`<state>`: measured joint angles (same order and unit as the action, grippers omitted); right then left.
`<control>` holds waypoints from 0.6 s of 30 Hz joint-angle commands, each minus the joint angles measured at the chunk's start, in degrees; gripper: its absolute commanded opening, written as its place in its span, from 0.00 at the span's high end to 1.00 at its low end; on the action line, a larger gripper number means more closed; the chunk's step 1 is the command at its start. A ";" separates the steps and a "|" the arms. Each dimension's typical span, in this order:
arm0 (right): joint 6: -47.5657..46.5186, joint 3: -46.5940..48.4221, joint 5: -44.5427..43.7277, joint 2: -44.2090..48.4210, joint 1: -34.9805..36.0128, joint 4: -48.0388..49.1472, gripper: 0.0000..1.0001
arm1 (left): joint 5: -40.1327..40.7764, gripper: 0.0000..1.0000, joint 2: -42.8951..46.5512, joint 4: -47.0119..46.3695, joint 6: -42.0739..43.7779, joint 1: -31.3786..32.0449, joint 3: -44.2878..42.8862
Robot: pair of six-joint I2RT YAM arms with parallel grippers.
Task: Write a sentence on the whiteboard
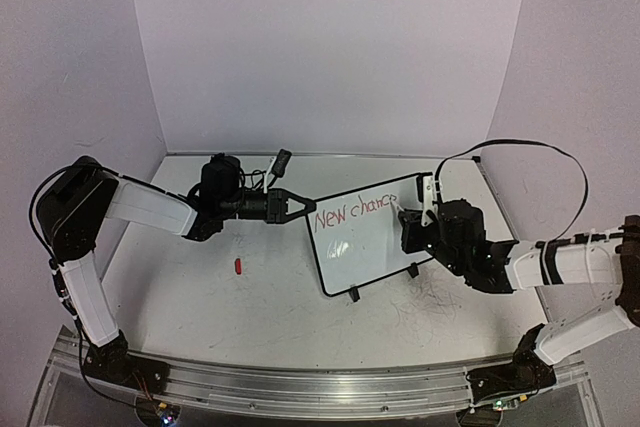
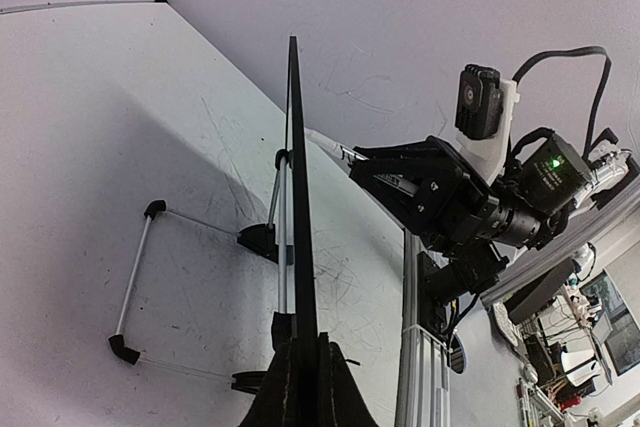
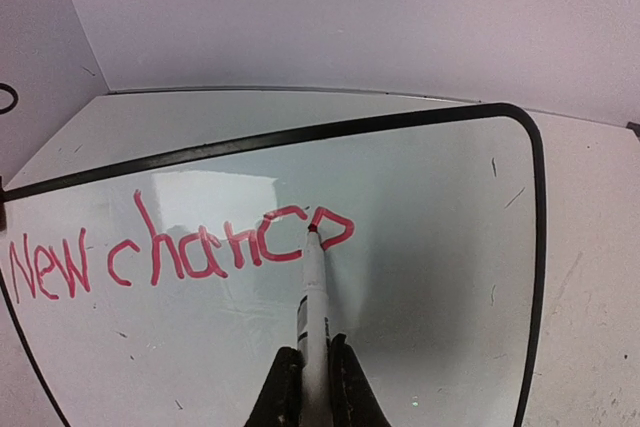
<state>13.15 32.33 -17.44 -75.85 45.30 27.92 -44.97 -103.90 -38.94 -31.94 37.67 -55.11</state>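
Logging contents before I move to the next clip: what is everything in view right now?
whiteboard: one, white with black frame, mid-table.
writing: one line, red, "New chanc" plus a looped letter, along the board's top.
marker: one, white with red tip, tip on the board.
small red piece: one, on the table left of the board.
table: one, scuffed white.
left gripper: black, shut on the whiteboard's left edge.
right gripper: black, shut on the marker.

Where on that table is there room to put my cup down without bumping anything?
Roomiest: the scuffed white tabletop between the small red piece and the metal rail in front. Also the back strip behind the black-framed whiteboard. Crowded: the middle, where the left gripper clamps its edge and the right gripper holds a red-tipped white marker to it.
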 commanded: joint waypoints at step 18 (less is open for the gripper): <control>2.42 -1.54 -0.76 1.37 -0.26 -4.99 1.00 | -2.92 1.00 0.10 2.74 0.15 0.74 -1.39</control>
<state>14.72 31.70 -17.10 -74.91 45.30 26.14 -44.97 -103.90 -38.95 -31.94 37.69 -55.11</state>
